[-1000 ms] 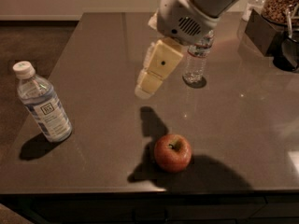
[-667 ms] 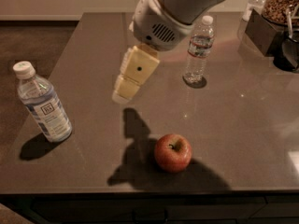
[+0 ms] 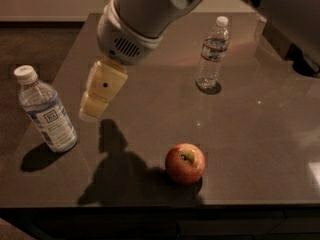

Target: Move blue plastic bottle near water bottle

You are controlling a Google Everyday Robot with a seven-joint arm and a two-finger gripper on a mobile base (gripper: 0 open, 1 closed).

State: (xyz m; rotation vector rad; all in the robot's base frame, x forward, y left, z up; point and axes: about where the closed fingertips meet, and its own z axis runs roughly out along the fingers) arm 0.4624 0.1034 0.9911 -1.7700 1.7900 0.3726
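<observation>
Cream-coloured, our gripper [image 3: 91, 113] hovers over the bench [image 3: 250, 134] beside the blue plastic bottle [image 3: 47, 116]; we cannot tell how far open it is.

Dark table [image 3: 250, 134], blue plastic bottle [image 3: 47, 116], water bottle [image 3: 212, 54], apple [image 3: 185, 163], tool [image 3: 90, 113] above

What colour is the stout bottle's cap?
White, in camera view; cream gripper hovers beside that stout blue-labelled plastic bottle.

Gripper [image 3: 91, 112] hovers above table [image 3: 250, 134] — between blue plastic bottle [image 3: 46, 111] and apple [image 3: 185, 163].
</observation>
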